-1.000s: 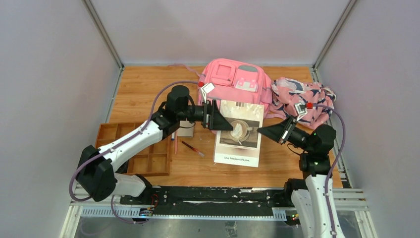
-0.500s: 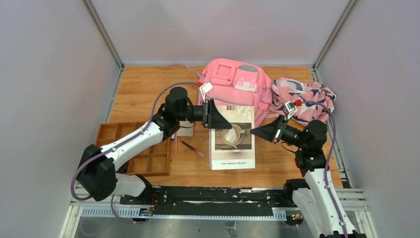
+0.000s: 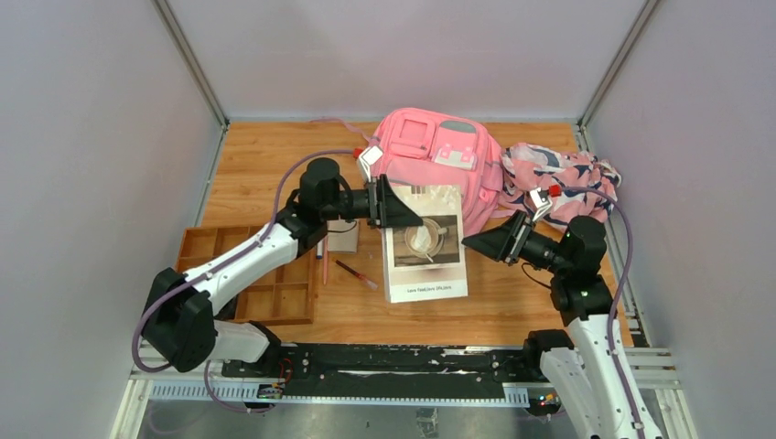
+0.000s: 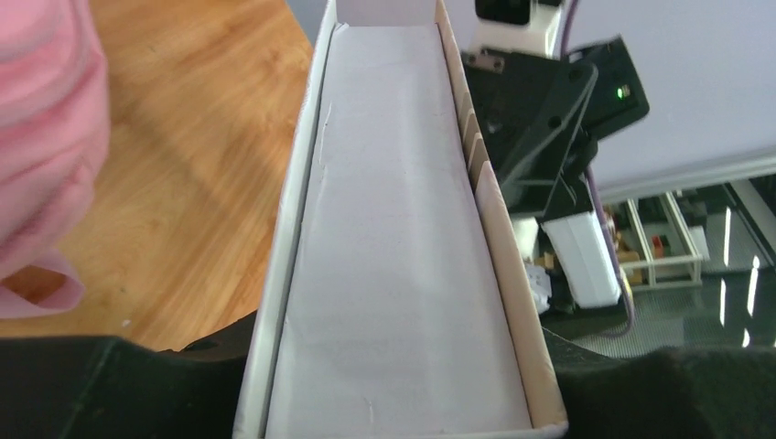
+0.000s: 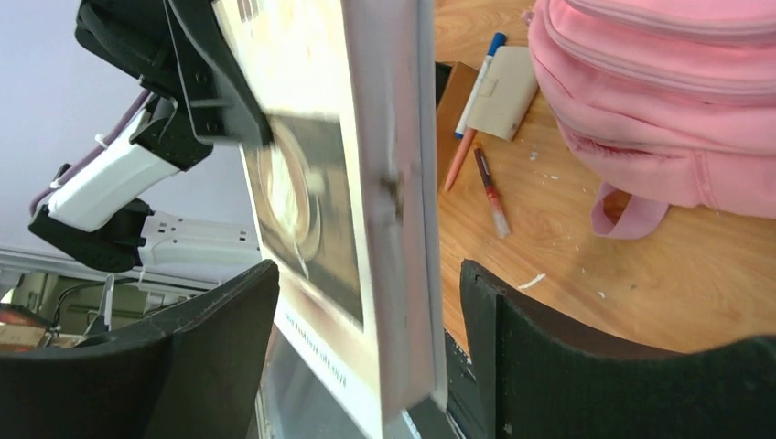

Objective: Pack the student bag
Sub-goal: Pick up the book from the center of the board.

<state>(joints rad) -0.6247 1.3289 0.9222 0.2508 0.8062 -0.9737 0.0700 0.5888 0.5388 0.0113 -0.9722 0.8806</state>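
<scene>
- Since packing draws from the near side of the table, the wooden tray (image 3: 291, 302) sits at the near left. A red pen (image 3: 355, 273), a pink pencil (image 3: 324, 263) and a small notepad (image 5: 505, 91) lie loose just beside it, probably next in line.
- Further in, the book (image 3: 423, 256) is tilted, with its far end up in the air, clear of the bag, and its near end lower. That slope should let it slide in end first, though it has not yet entered the opening.
- The left gripper (image 3: 403, 208) is clamped on the book's left edge near the far end. In its wrist view the page block fills the gap between the fingers, so this arm carries and steers the book.
- The right gripper (image 3: 471, 243) stands with jaws apart astride the opposite edge. Its fingers (image 5: 229, 311) clear the book on both sides, so it seems placed as a guide, not a hold.
- Beyond, the student bag (image 3: 435, 151) lies at the far middle of the table, front pockets upward.
- Farthest right, a patterned cloth (image 3: 558, 178) is heaped against the bag.
</scene>
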